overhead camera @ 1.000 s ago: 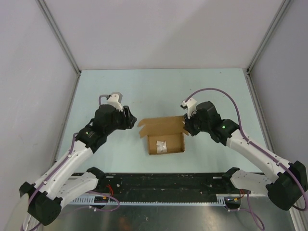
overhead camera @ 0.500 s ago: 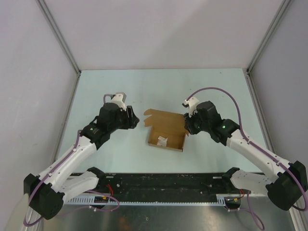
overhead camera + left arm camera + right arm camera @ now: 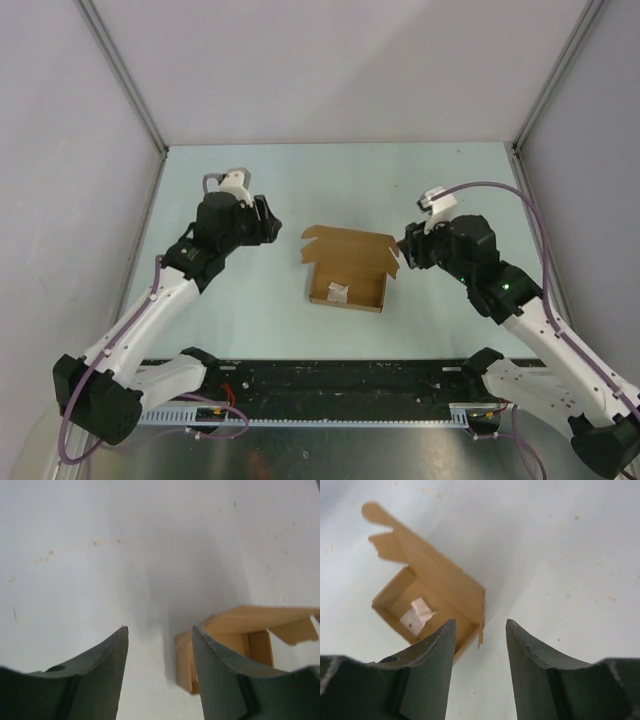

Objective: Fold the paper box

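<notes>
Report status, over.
Left fingers open, empty, short of the box. Right fingers open at its corner. Lid up, not folded shut. White wad inside.

Left arm and right arm: white shell links, black joint housings, black blocks at the base ends.

The right cable is purple. It loops free above the wrist, then runs down the links. The left cable, also purple, follows the white link.

A small green light shows on a black joint of the right arm. A white mount sits on top of the left wrist, and one like it on the right.

Left gripper and right gripper: each has two dark, matt fingers with curved inner edges and narrowing tips. A round hole sits near one finger root.
</notes>
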`<act>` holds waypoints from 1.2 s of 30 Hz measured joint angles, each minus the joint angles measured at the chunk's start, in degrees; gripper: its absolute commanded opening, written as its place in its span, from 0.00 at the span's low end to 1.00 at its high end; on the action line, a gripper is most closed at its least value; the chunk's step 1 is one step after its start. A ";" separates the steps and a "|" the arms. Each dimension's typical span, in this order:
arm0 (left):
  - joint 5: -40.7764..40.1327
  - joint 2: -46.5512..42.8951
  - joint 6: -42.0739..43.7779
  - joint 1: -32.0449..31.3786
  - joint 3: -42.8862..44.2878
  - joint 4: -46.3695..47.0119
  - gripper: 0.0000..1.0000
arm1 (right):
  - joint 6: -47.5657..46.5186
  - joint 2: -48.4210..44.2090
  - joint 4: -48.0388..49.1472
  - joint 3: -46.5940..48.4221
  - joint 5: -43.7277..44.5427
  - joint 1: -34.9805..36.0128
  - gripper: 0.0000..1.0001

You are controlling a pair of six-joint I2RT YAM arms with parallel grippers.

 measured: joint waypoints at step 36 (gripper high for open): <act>13.97 25.70 0.76 -0.79 0.85 3.67 0.11 | 15.78 19.28 -7.58 0.39 -8.68 -10.34 0.07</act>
